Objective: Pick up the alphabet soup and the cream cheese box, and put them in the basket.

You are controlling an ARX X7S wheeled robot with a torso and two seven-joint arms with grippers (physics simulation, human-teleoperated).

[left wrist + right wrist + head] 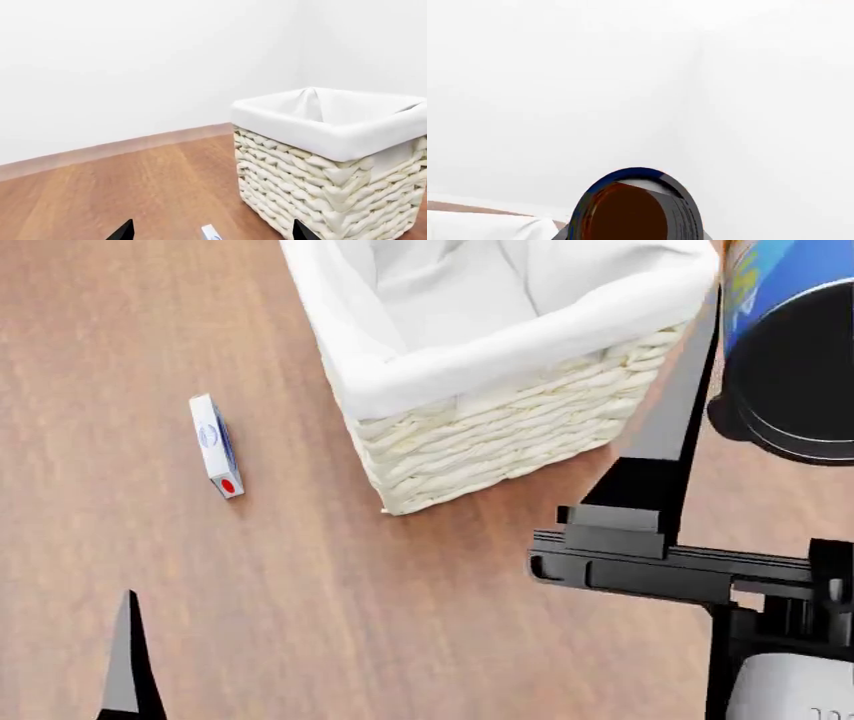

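Head view: right end effector (747, 390) at right edge, clamped on the alphabet soup (787, 280), held up at upper right beside the basket (494, 440). Basket sits top center on the wooden floor (334, 620). Cream cheese box (215, 445) lies on the floor, left of the basket, apart. Left end effector (210, 232) fingers spread apart, nothing between them.

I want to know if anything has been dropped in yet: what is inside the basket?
Only the white cloth liner shows inside the basket. Its far and right-hand parts are cut off or covered by the alphabet soup held in the right gripper, so they cannot be checked.
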